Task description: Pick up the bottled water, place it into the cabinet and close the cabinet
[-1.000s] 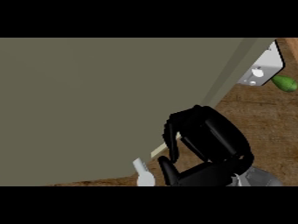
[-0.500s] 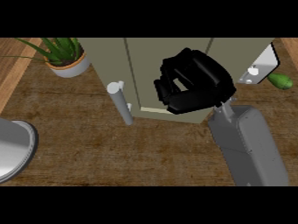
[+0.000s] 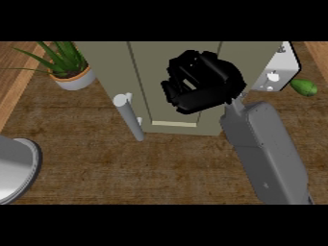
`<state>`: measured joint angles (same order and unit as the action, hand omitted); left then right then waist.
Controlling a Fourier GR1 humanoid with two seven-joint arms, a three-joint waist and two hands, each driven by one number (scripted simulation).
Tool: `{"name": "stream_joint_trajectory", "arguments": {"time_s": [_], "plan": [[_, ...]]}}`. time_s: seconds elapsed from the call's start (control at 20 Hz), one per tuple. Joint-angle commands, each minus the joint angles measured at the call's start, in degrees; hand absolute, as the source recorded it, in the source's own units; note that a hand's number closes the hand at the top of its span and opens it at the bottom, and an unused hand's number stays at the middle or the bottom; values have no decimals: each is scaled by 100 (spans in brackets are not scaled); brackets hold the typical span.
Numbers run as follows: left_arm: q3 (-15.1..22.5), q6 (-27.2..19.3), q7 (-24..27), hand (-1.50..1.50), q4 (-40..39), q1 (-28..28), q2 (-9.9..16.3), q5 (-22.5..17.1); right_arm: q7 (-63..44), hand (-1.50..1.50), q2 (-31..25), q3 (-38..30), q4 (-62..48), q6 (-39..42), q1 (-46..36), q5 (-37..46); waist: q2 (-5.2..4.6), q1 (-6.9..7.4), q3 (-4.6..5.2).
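Cabinet point(image 3: 181, 86) doors look shut from above; no bottled water visible anywhere, so I judge it is inside and the closing step is at or near its end. My right hand point(image 3: 198, 89) sits over the cabinet front, fingers curled, holding nothing I can see. Left hand is out of view. Cabinet: matte olive, boxy, grey cylindrical handle point(image 3: 127, 117). Counter point(image 3: 124, 168): dark woodgrain. Potted plant point(image 3: 67, 67) at its left, green avocado point(image 3: 305, 87) at its right.
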<state>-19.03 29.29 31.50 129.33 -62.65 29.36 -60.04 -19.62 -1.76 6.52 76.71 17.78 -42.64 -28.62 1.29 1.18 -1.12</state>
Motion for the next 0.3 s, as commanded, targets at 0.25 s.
{"name": "stream_joint_trajectory", "arguments": {"time_s": [0.25], "plan": [[-63, 134, -237, -150, -55, 138, -82, -24, 202, 150, 163, 145, -1043, -229, -984, -340, -173, 195, 114]]}}
